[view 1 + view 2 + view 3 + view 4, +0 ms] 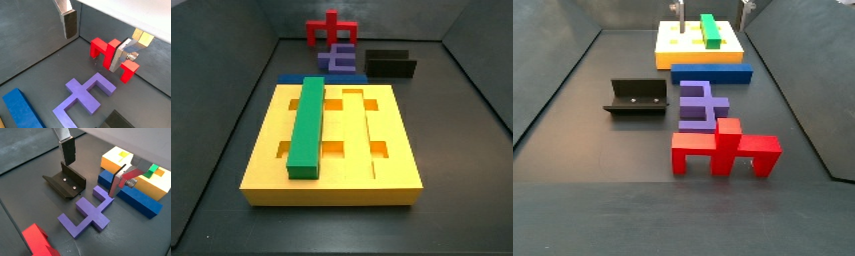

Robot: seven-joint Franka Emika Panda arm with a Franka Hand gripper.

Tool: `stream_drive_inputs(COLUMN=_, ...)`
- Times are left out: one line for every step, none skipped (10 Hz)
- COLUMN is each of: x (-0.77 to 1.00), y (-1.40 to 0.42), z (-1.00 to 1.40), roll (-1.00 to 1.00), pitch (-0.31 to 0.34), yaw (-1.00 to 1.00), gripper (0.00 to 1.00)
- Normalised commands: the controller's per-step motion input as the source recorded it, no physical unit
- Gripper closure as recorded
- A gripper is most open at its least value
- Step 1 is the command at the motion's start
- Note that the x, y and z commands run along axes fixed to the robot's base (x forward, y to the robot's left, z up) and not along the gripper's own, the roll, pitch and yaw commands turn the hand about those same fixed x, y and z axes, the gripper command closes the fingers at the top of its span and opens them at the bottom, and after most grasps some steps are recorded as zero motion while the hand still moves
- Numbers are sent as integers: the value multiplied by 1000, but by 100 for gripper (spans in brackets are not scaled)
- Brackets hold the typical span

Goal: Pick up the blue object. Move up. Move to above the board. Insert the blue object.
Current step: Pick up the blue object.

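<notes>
Still at the outset: blue object (712, 73) lying on floor against board (680, 45), unpicked; lift, carry and insertion all outstanding. Gripper (93, 165) hovering above purple block (89, 213), fingers apart, holding nothing. Count: one blue object, one board, one green bar (309, 125) seated in board, one purple block, one red piece (724, 149), one fixture (635, 98).
</notes>
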Motion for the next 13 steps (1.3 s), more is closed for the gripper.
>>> stream_drive_inputs(x=0, y=0, z=-14, roll=-29, pitch=-1, yaw=0, gripper=0)
stream_drive_inputs(x=0, y=0, z=-3, roll=-11, pitch=0, yaw=0, gripper=0)
stream_drive_inputs(x=-63, y=0, z=0, roll=0, pitch=-19, yaw=0, gripper=0)
stream_drive_inputs(x=0, y=-369, z=-97, roll=0, pitch=-6, yaw=0, gripper=0)
stream_drive_inputs(x=0, y=-346, z=-194, roll=-16, pitch=-64, yaw=-317, gripper=0)
stream_drive_inputs(x=-260, y=-389, z=-309, roll=-97, pitch=-171, yaw=-580, gripper=0)
stream_drive_inputs(x=-29, y=-383, z=-303, roll=-63, pitch=-130, yaw=-754, gripper=0)
stream_drive_inputs(x=-6, y=-331, z=-289, roll=-47, pitch=-156, yaw=-820, gripper=0)
stream_drive_inputs(x=0, y=-300, z=-269, roll=-30, pitch=-161, yaw=-866, gripper=0)
stream_drive_inputs(x=0, y=-280, z=-274, roll=-19, pitch=-134, yaw=-891, gripper=0)
stream_drive_inputs(x=0, y=-289, z=-266, roll=0, pitch=-86, yaw=-909, gripper=0)
stream_drive_inputs(x=0, y=-311, z=-269, roll=0, pitch=-83, yaw=-886, gripper=0)
stream_drive_inputs(x=0, y=-286, z=-249, roll=0, pitch=-70, yaw=-914, gripper=0)
